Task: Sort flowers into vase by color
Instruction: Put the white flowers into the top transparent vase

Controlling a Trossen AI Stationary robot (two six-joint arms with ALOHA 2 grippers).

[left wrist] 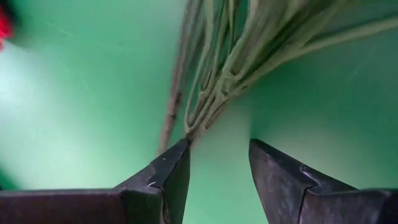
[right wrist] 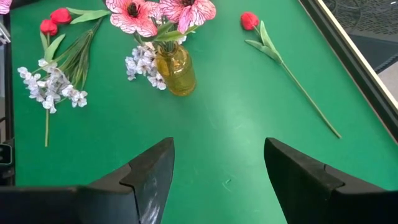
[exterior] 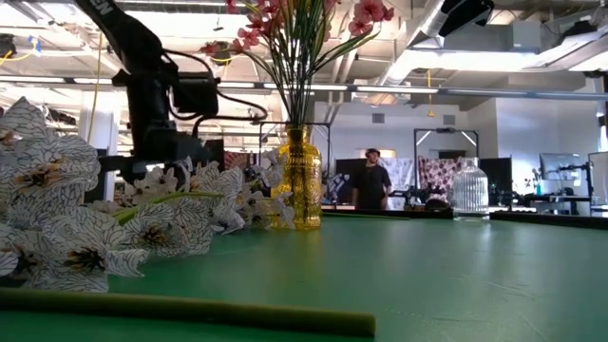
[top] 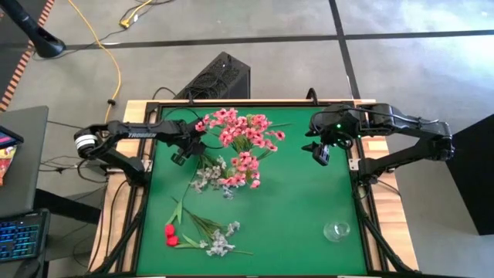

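Matt green felt-like table cover, glossy amber glass vase, clear ribbed glass jar, fabric-like pink blossoms

Green mat covers the table top, wood frame showing round its edges. Black ribbed case sits on the floor just behind the table's far edge. Yellow cable snakes over the grey floor far-left, ending near the table corner. Dark tape lines cross the floor. Grey desk off to the left, backlit keyboard beside it (only partly in frame). Low view: person in dark top standing well behind the table, screens to the right, strip lights overhead.
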